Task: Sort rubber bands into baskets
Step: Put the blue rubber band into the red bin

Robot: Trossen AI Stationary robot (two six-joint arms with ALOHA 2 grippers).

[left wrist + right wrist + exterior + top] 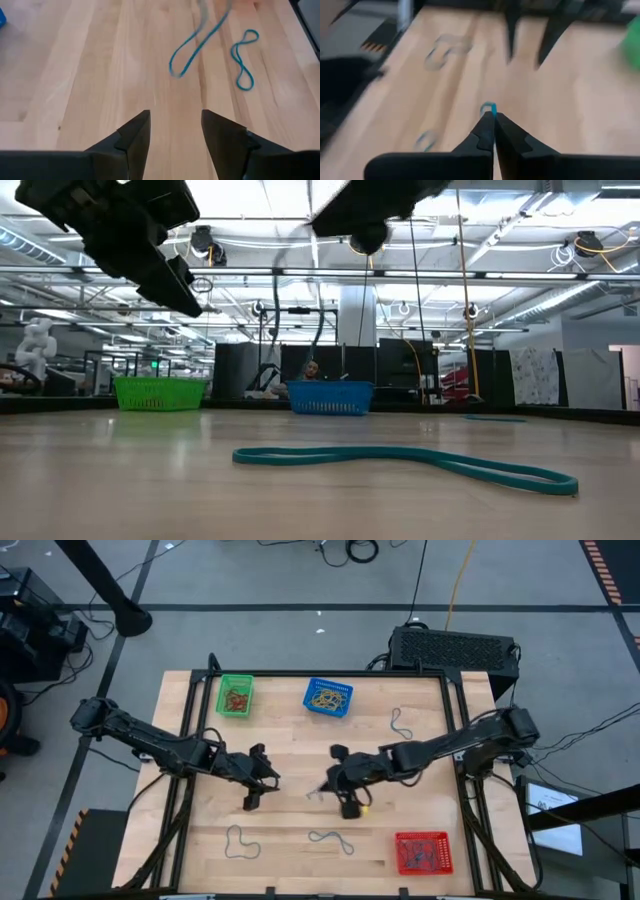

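A thin teal rubber band [488, 108] is pinched between the closed fingers of the right gripper [347, 790], with only a short loop of it poking out past the tips in the right wrist view. In the left wrist view the same band [192, 50] shows as a blurred teal strand hanging in the air ahead of the left gripper [175, 137], whose fingers stand apart with nothing between them. Judging by that, the band now belongs to the right arm alone, which is the arm nearer the blue basket [328, 698] and the red basket [423, 852].

Three more teal bands lie flat and loose on the wooden table [290, 755]: one [333, 839] just in front of the right gripper towards the table's near edge, one [240, 841] in front of the left gripper, and one [400, 723] off beyond the right arm. Each is a slack, wavy loop, about as long as a basket.

The blue basket holds a tangle of yellowish bands, the green basket [236, 696] reddish-brown ones, and the red basket teal ones. All three sit well apart from both grippers.
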